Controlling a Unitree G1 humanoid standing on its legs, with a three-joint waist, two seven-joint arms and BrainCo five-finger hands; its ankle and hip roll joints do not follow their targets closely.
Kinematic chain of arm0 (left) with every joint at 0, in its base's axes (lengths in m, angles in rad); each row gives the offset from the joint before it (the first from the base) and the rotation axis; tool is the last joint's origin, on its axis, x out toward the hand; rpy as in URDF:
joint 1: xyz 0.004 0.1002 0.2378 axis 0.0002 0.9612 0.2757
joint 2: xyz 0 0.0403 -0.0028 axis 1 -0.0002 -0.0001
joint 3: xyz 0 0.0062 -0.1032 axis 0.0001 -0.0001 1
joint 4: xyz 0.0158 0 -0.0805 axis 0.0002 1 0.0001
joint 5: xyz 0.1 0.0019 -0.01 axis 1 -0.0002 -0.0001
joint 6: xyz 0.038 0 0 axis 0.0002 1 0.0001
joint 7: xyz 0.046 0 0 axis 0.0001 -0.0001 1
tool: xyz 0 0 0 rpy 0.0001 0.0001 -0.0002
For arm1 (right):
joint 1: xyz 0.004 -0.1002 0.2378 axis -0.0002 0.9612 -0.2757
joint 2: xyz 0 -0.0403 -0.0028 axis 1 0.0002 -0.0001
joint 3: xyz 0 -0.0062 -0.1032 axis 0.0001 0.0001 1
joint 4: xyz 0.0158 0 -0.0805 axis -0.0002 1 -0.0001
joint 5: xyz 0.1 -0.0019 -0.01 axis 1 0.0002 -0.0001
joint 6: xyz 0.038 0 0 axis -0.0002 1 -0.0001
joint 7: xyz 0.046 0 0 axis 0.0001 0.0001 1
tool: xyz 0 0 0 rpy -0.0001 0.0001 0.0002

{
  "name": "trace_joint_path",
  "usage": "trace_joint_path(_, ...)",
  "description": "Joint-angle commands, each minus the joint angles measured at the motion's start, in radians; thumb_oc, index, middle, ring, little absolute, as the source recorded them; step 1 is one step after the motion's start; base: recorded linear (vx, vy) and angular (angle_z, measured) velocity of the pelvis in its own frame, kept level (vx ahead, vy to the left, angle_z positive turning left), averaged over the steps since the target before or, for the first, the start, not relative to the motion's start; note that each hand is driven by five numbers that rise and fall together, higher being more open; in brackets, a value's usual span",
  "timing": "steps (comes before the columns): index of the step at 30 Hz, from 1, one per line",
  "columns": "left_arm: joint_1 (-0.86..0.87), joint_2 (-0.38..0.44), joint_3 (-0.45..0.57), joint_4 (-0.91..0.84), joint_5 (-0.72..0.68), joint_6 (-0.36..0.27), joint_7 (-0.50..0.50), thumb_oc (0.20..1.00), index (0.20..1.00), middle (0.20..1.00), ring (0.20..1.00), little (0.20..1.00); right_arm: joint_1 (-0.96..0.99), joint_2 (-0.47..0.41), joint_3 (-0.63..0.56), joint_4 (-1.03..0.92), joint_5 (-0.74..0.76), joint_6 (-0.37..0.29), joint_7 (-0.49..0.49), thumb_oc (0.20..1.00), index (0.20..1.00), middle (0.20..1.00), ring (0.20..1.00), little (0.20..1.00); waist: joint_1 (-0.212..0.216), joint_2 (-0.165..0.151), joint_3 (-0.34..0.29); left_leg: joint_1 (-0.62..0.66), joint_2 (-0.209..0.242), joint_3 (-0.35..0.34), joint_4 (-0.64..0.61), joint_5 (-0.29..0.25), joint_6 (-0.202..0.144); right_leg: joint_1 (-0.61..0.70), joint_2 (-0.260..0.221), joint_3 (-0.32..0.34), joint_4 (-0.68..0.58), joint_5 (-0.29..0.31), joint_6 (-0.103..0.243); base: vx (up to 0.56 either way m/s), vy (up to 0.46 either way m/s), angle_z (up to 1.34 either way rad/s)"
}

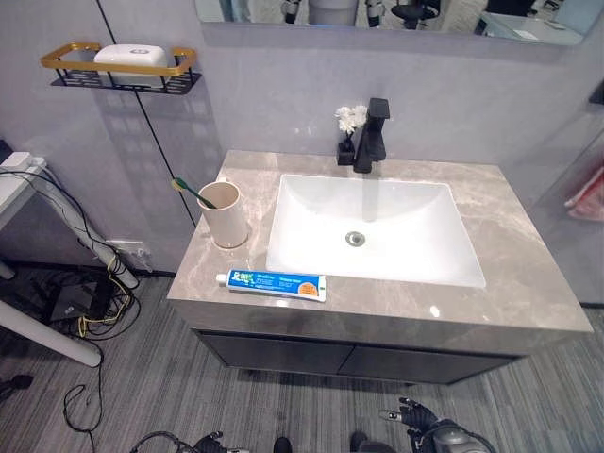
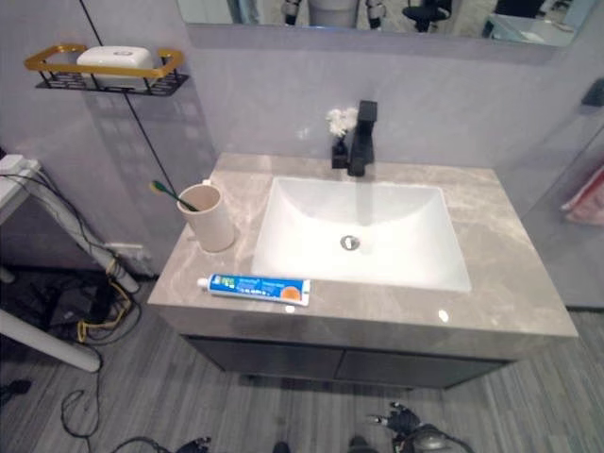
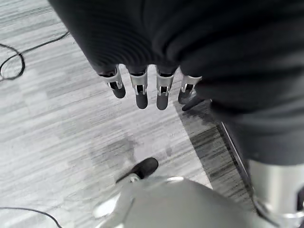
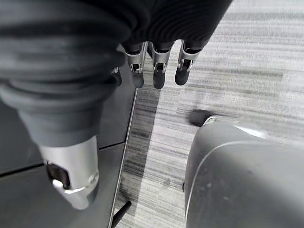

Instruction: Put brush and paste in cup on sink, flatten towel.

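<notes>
**Brush in the cup, paste on the counter, both hands hanging low**

On the far left of the wall there is a small shelf (image 1: 118,71) with a gold rim, and a white soap bar (image 1: 132,56) lies in it. Below it, on the left part of the grey marble counter (image 1: 528,274), a beige cup (image 1: 225,214) stands upright. The toothbrush (image 1: 194,192) is inside the cup, leaning, with its green end pointing out over the rim to the left.

In front of the cup, close to the front edge of the counter, the toothpaste tube (image 1: 272,283) lies flat on its side. It is blue and white with an orange mark at its right end. It does not touch the cup, and it lies just beside the front rim of the sink (image 1: 311,264).

The sink is white and rectangular, set in the middle of the counter. Behind it stands a black faucet (image 1: 371,137), and just to its left a small black holder with white flowers (image 1: 350,120). At the far right edge a pink towel (image 1: 588,193) hangs by the wall.

The left hand (image 3: 142,88) hangs low over the grey striped floor (image 3: 57,123), fingers straight and relaxed, holding nothing. The right hand (image 4: 159,66) also hangs low, beside the dark cabinet front (image 4: 57,156) under the counter, fingers loose and empty.
</notes>
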Motion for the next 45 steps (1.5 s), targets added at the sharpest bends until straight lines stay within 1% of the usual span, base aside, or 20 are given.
trace_joint_path(1, -0.006, 0.038, -0.019, -0.041, 0.082, -0.038, -0.004, 1.000, 1.000, 1.000, 1.000, 1.000, -0.051, -0.054, 0.021, -0.016, -0.033, -0.025, -0.013, 1.000, 1.000, 1.000, 1.000, 1.000, 0.052, 0.004, 0.012, -0.014, -0.006, 0.040, 0.058, -0.050, -0.074, 0.044, -0.002, -0.040, 0.026, 0.084, 0.001, 0.00, -0.134, 0.82)
trace_joint_path(3, 0.010, 0.059, -0.014, -0.069, 0.081, -0.043, -0.006, 1.000, 1.000, 1.000, 1.000, 1.000, -0.069, -0.073, 0.033, -0.043, -0.059, -0.028, -0.013, 1.000, 1.000, 1.000, 1.000, 1.000, 0.074, 0.010, 0.024, -0.023, 0.007, 0.040, 0.061, -0.045, -0.092, 0.038, -0.011, -0.138, 0.030, 0.089, -0.004, 0.01, -0.171, 0.23)
trace_joint_path(9, 0.032, 0.090, -0.025, -0.150, 0.076, -0.070, -0.015, 1.000, 1.000, 1.000, 1.000, 1.000, -0.059, -0.103, 0.031, -0.047, -0.053, -0.043, -0.021, 1.000, 1.000, 1.000, 1.000, 1.000, 0.089, 0.028, 0.014, -0.036, 0.021, 0.011, 0.095, -0.058, -0.119, 0.067, 0.009, -0.132, -0.010, 0.067, -0.029, 0.09, -0.149, 0.12)
trace_joint_path(10, 0.049, 0.121, -0.038, -0.230, 0.080, -0.082, -0.023, 1.000, 1.000, 1.000, 1.000, 1.000, -0.048, -0.124, 0.022, -0.075, -0.044, -0.052, -0.023, 1.000, 1.000, 1.000, 1.000, 1.000, 0.093, 0.038, 0.026, -0.068, 0.021, 0.004, 0.172, -0.060, -0.139, 0.078, 0.019, -0.126, -0.029, 0.062, -0.040, 0.08, -0.144, 0.10)
trace_joint_path(11, 0.049, 0.122, -0.038, -0.230, 0.080, -0.082, -0.023, 1.000, 1.000, 1.000, 1.000, 1.000, -0.048, -0.124, 0.022, -0.075, -0.044, -0.052, -0.023, 1.000, 1.000, 1.000, 1.000, 1.000, 0.093, 0.038, 0.025, -0.068, 0.021, 0.004, 0.173, -0.060, -0.139, 0.078, 0.019, -0.126, -0.029, 0.062, -0.040, 0.05, -0.207, 0.25)
trace_joint_path(12, 0.055, 0.168, -0.067, -0.305, 0.118, -0.101, -0.023, 1.000, 1.000, 1.000, 1.000, 1.000, -0.047, -0.148, 0.003, -0.084, -0.027, -0.058, -0.031, 1.000, 1.000, 1.000, 1.000, 1.000, 0.097, 0.053, 0.057, -0.136, 0.009, 0.003, 0.304, -0.032, -0.169, 0.087, 0.017, -0.129, -0.032, 0.053, -0.052, -0.02, -0.126, 0.29)
trace_joint_path(13, 0.047, 0.191, -0.083, -0.332, 0.141, -0.109, -0.018, 1.000, 1.000, 1.000, 1.000, 1.000, -0.051, -0.157, -0.003, -0.080, -0.028, -0.059, -0.036, 1.000, 1.000, 1.000, 1.000, 1.000, 0.099, 0.058, 0.071, -0.166, 0.005, 0.005, 0.358, -0.012, -0.187, 0.088, 0.011, -0.131, -0.028, 0.048, -0.058, -0.05, -0.133, 0.37)
trace_joint_path(14, 0.039, 0.253, -0.114, -0.408, 0.182, -0.128, -0.013, 1.000, 1.000, 1.000, 1.000, 1.000, -0.059, -0.186, -0.008, -0.071, -0.054, -0.064, -0.058, 1.000, 1.000, 1.000, 1.000, 1.000, 0.098, 0.070, 0.090, -0.221, 0.010, 0.003, 0.413, 0.020, -0.211, 0.079, 0.000, -0.146, -0.022, 0.044, -0.067, 0.00, 0.036, 0.54)
trace_joint_path(15, 0.045, 0.366, -0.168, -0.576, 0.229, -0.169, -0.048, 1.000, 1.000, 1.000, 1.000, 1.000, -0.048, -0.222, -0.034, -0.058, -0.054, -0.067, -0.070, 1.000, 1.000, 1.000, 1.000, 1.000, 0.080, 0.078, 0.078, -0.194, 0.133, 0.096, 0.299, 0.025, -0.207, 0.088, -0.022, -0.169, -0.033, 0.034, -0.049, 0.11, 0.170, 0.51)
trace_joint_path(16, 0.048, 0.485, -0.202, -0.720, 0.273, -0.210, -0.063, 1.000, 1.000, 1.000, 1.000, 1.000, -0.038, -0.239, -0.054, -0.042, -0.048, -0.063, -0.073, 1.000, 1.000, 1.000, 1.000, 1.000, 0.079, 0.088, 0.069, -0.153, 0.183, 0.094, 0.177, 0.022, -0.213, 0.092, -0.033, -0.168, -0.039, 0.024, -0.028, 0.13, 0.177, 0.50)
trace_joint_path(17, 0.050, 0.492, -0.200, -0.729, 0.271, -0.206, -0.067, 1.000, 1.000, 1.000, 1.000, 1.000, -0.038, -0.237, -0.056, -0.042, -0.048, -0.064, -0.073, 1.000, 1.000, 1.000, 1.000, 1.000, 0.081, 0.085, 0.069, -0.151, 0.182, 0.095, 0.169, 0.030, -0.213, 0.090, -0.033, -0.168, -0.039, 0.028, -0.029, 0.13, 0.171, 0.21)
trace_joint_path(19, 0.060, 0.569, -0.192, -0.857, 0.263, -0.223, -0.075, 1.000, 1.000, 1.000, 1.000, 1.000, -0.022, -0.228, -0.085, -0.037, -0.012, -0.068, -0.056, 1.000, 1.000, 1.000, 1.000, 1.000, 0.078, 0.105, 0.065, -0.153, 0.209, 0.011, 0.112, 0.080, -0.230, 0.076, -0.043, -0.144, -0.027, 0.020, -0.022, 0.13, 0.214, 0.05)
trace_joint_path(21, 0.065, 0.639, -0.161, -0.987, 0.231, -0.241, -0.097, 1.000, 1.000, 1.000, 1.000, 1.000, -0.016, -0.209, -0.120, -0.027, 0.013, -0.063, -0.048, 1.000, 1.000, 1.000, 1.000, 1.000, 0.058, 0.128, 0.043, -0.123, 0.205, 0.041, 0.096, 0.056, -0.231, 0.080, -0.070, -0.129, -0.010, 0.022, -0.008, 0.16, 0.265, -0.37)
trace_joint_path(22, 0.070, 0.648, -0.157, -0.999, 0.226, -0.236, -0.103, 1.000, 1.000, 1.000, 1.000, 1.000, -0.015, -0.206, -0.122, -0.027, 0.012, -0.063, -0.048, 1.000, 1.000, 1.000, 1.000, 1.000, 0.062, 0.124, 0.043, -0.119, 0.204, 0.045, 0.092, 0.057, -0.230, 0.080, -0.071, -0.126, -0.010, 0.022, -0.007, 0.10, 0.188, -0.57)
trace_joint_path(24, 0.082, 0.737, -0.142, -1.117, 0.239, -0.275, -0.086, 1.000, 1.000, 1.000, 1.000, 1.000, -0.006, -0.190, -0.125, -0.022, -0.012, -0.065, -0.058, 1.000, 1.000, 1.000, 1.000, 1.000, 0.060, 0.129, 0.021, -0.071, 0.165, 0.066, 0.055, 0.034, -0.216, 0.087, -0.104, -0.106, -0.018, 0.061, 0.014, 0.14, 0.271, -0.09)
trace_joint_path(27, 0.125, 0.787, -0.101, -1.154, 0.230, -0.282, -0.077, 1.000, 1.000, 1.000, 1.000, 1.000, -0.008, -0.170, -0.110, -0.034, -0.034, -0.064, -0.057, 1.000, 1.000, 1.000, 1.000, 1.000, 0.068, 0.113, 0.019, -0.041, 0.144, 0.089, 0.041, 0.019, -0.200, 0.096, -0.123, -0.084, -0.035, 0.087, 0.029, 0.09, 0.190, -0.25)
trace_joint_path(29, 0.172, 0.814, -0.055, -1.167, 0.223, -0.291, -0.061, 1.000, 1.000, 1.000, 1.000, 1.000, -0.007, -0.149, -0.038, -0.066, -0.121, -0.072, -0.059, 1.000, 1.000, 1.000, 1.000, 1.000, 0.084, 0.088, 0.014, -0.020, 0.119, 0.109, 0.028, 0.003, -0.185, 0.097, -0.144, -0.060, -0.051, 0.116, 0.045, 0.08, 0.186, -0.48)
trace_joint_path(34, 0.215, 0.815, -0.006, -1.153, 0.248, -0.307, -0.030, 1.000, 1.000, 1.000, 1.000, 1.000, 0.011, -0.150, 0.027, -0.112, -0.228, -0.082, -0.068, 1.000, 1.000, 1.000, 1.000, 1.000, 0.083, 0.053, 0.005, 0.003, 0.089, 0.120, 0.014, -0.018, -0.164, 0.105, -0.171, -0.040, -0.079, 0.151, 0.064, 0.05, 0.111, -0.26)
trace_joint_path(38, 0.223, 0.823, 0.019, -1.151, 0.273, -0.309, -0.012, 1.000, 1.000, 1.000, 1.000, 1.000, 0.025, -0.130, 0.018, -0.088, -0.230, -0.076, -0.067, 1.000, 1.000, 1.000, 1.000, 1.000, 0.087, 0.034, -0.002, 0.005, 0.084, 0.115, 0.010, -0.021, -0.160, 0.108, -0.174, -0.039, -0.095, 0.162, 0.069, 0.02, 0.037, -0.12)
trace_joint_path(45, 0.299, 0.917, 0.105, -1.198, 0.378, -0.342, 0.058, 1.000, 1.000, 1.000, 1.000, 1.000, 0.077, -0.114, 0.020, -0.027, -0.304, -0.067, -0.076, 1.000, 1.000, 1.000, 1.000, 1.000, 0.108, -0.005, -0.001, -0.009, 0.088, 0.103, 0.002, -0.018, -0.164, 0.112, -0.177, -0.069, -0.119, 0.177, 0.076, 0.00, -0.004, 0.00)
